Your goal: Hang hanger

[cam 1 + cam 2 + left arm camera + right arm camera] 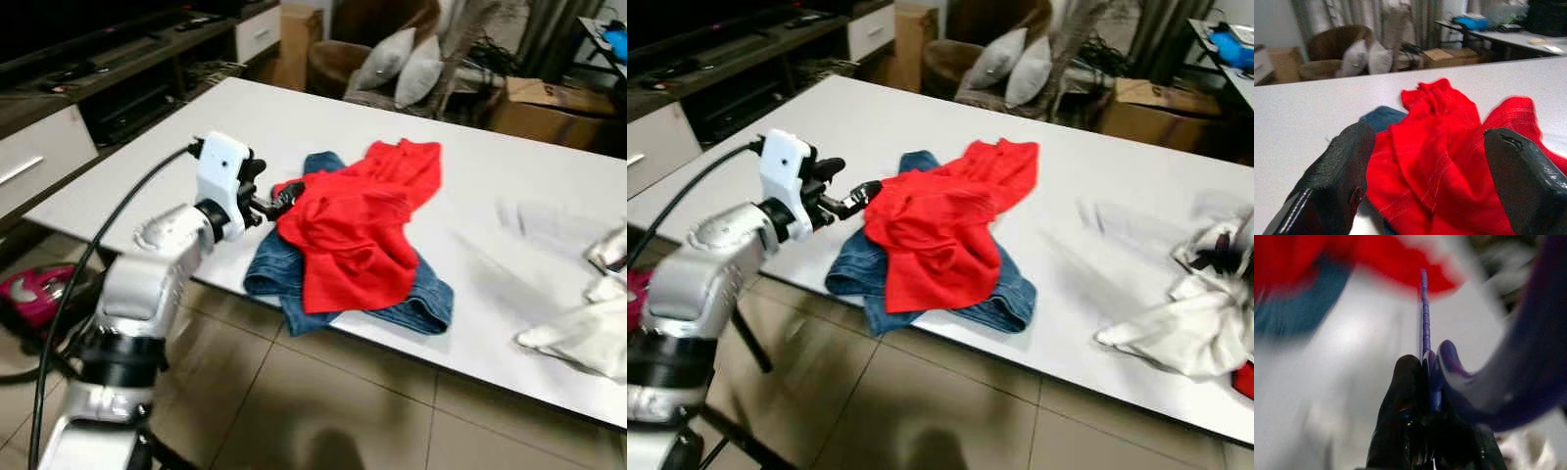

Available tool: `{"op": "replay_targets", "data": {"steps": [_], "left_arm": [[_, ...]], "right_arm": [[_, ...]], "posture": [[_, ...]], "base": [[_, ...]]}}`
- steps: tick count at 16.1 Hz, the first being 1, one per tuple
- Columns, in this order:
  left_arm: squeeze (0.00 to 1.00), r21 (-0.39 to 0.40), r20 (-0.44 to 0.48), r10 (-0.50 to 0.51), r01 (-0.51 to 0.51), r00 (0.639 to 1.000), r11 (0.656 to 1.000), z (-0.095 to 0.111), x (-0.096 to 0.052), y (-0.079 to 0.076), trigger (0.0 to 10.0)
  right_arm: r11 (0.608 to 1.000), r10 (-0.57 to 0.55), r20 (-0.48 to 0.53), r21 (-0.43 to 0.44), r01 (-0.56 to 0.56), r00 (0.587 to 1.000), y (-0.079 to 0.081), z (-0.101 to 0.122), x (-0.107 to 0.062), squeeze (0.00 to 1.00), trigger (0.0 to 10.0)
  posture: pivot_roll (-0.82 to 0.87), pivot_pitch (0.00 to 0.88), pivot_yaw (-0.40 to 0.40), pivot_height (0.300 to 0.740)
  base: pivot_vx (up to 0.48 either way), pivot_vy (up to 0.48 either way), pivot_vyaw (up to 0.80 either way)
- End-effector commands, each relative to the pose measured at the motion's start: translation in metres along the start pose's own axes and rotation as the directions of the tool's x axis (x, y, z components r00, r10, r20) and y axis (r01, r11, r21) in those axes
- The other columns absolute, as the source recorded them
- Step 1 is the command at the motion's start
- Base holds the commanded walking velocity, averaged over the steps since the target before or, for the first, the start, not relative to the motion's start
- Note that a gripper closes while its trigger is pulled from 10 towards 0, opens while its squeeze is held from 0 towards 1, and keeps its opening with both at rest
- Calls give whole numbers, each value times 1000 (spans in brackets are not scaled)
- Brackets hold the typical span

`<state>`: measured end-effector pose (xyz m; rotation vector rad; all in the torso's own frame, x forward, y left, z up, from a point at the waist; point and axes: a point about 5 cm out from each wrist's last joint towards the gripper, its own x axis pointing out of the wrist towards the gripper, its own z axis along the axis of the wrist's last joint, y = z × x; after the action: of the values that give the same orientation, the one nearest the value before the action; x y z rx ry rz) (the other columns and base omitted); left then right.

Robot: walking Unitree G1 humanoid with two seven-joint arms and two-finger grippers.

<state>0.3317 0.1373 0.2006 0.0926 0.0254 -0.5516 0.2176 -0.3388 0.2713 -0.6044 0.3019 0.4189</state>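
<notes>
The left gripper point(284, 195) is spread wide, the red shirt point(358, 220) directly ahead between its fingers point(1334, 183), edge touching. The right gripper point(1425, 382) is clenched on the purple hanger point(1424, 318), whose rod runs straight out beyond the fingertips toward the shirt.

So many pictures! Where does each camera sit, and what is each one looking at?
Left eye view: on the head, looking down at the white table; shows the left arm, its left pincer at the red shirt lying on blue jeans.
Right eye view: beside it, same scene, plus a white cloth.
Left wrist view: looks between its open fingers at the shirt.
Right wrist view: blurred; right pincer shut on a purple hanger.
All share the shirt.
</notes>
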Motion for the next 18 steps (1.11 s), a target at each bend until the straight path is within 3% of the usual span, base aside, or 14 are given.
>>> {"op": "replay_targets", "data": {"steps": [1,2,3,4,5,6,7,9,11,13,18], "left_arm": [[0,14,27,39,-40,999,999,1,0,-6,10000],[0,24,48,42,-44,998,999,3,0,-10,10000],[0,22,88,58,-60,994,998,6,-1,-18,10000],[0,14,111,84,-86,990,996,10,0,-24,10000],[0,-6,120,111,-112,986,994,11,1,-31,10000],[0,-23,119,122,-120,985,993,11,1,-31,10000],[0,-18,114,142,-141,983,990,8,0,-32,10000],[0,8,95,152,-154,984,988,2,-4,-31,10000],[0,7,91,183,-184,979,983,-1,-9,-24,10000],[0,25,78,202,-204,976,979,-6,-13,-19,10000],[0,23,85,192,-194,978,981,-6,-11,-25,10000]], "right_arm": [[987,-127,99,106,117,987,-4,10,2,0,10000],[975,-173,135,163,150,976,-1,10,9,0,10000],[933,-259,188,301,195,947,12,9,25,0,10000],[873,-325,215,442,205,921,35,8,47,0,10000],[812,-363,199,547,204,910,73,8,75,0,10000],[804,-370,182,554,216,911,80,7,80,0,10000],[781,-387,120,569,256,914,99,3,94,0,10000],[786,-381,84,554,274,921,123,6,105,0,10000],[817,-394,90,491,304,915,136,14,111,0,10000],[782,-439,117,537,315,891,136,23,112,0,10000],[758,-490,171,569,320,855,129,36,106,0,10000]], "posture": [[-25,0,-18,740],[-24,0,-18,740],[-22,0,-19,740],[-21,0,-20,740],[-9,0,-30,740],[-9,0,-30,740],[-9,0,-30,740],[5,0,-43,740],[9,0,-46,740],[10,0,-45,740],[8,0,-49,740]], "base": [[0,0,0],[0,0,0],[0,0,0],[0,0,0],[0,-259,0],[0,-259,0],[0,-458,0],[0,-480,0],[0,-480,0],[0,-480,0],[0,-480,0]]}}
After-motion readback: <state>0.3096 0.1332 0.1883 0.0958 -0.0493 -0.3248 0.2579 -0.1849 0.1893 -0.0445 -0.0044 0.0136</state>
